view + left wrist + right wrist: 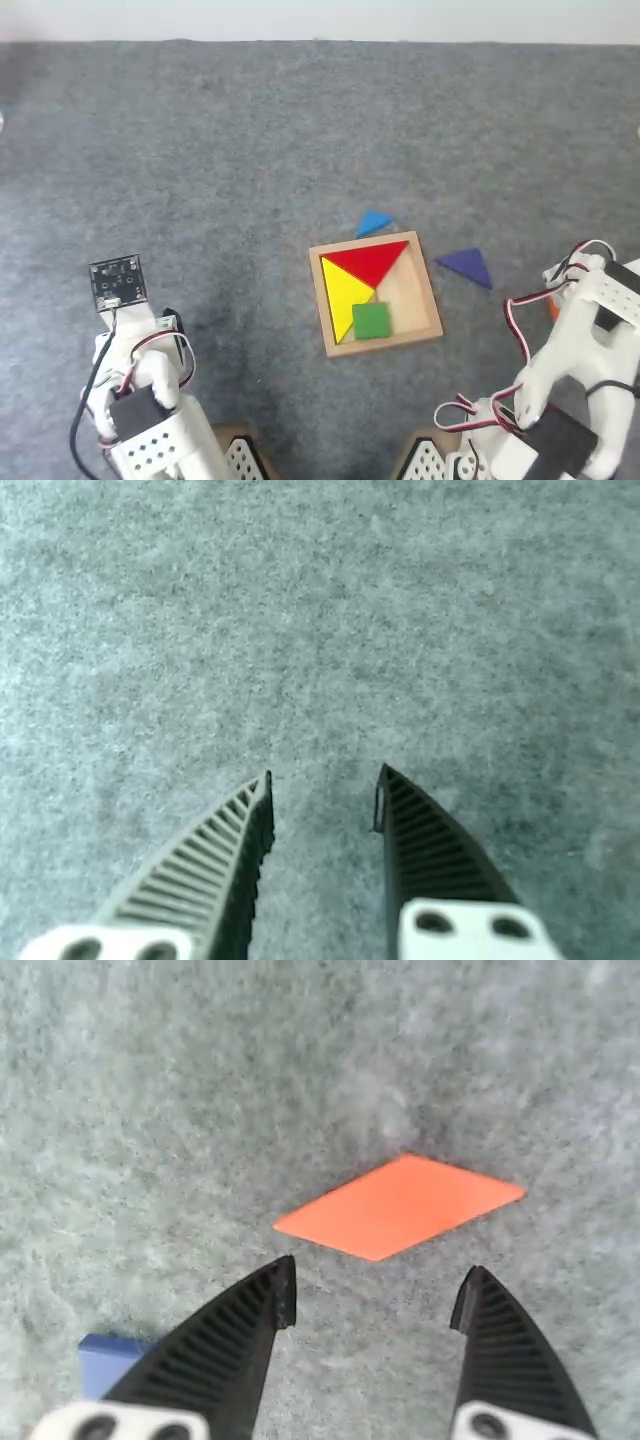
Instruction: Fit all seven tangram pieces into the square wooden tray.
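Note:
The square wooden tray lies at the table's middle and holds a red triangle, a yellow triangle and a green square. A light blue triangle rests just behind the tray, and a dark blue triangle lies to its right. An orange parallelogram lies flat on the carpet just ahead of my right gripper, which is open and empty above it. The dark blue piece's corner shows beside one finger. My left gripper is open over bare carpet at the front left.
Grey carpet covers the whole table. The left arm stands at the front left and the right arm at the front right, with loose cables around both.

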Controlling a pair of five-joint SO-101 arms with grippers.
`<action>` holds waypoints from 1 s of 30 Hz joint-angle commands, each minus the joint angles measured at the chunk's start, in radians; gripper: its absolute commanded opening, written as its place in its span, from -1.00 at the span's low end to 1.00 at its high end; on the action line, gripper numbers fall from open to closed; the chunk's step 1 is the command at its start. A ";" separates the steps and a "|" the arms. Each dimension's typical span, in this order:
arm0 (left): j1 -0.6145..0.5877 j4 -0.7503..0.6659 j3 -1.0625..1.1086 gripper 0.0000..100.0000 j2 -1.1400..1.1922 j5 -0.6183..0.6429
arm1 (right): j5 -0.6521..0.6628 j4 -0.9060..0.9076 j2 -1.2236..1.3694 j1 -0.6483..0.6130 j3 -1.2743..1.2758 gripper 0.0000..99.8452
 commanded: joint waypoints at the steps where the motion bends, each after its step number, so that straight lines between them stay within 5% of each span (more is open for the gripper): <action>1: -0.006 0.005 -0.004 -0.67 -0.018 0.008 | -0.026 -0.010 -0.047 0.010 -0.025 -0.46; 10: -0.006 0.005 -0.004 -0.67 -0.018 0.008 | -0.029 -0.085 -0.022 0.096 -0.023 -0.46; 30: -0.006 0.005 -0.004 -0.67 -0.018 0.008 | -0.068 -0.116 0.318 0.077 -0.224 -0.46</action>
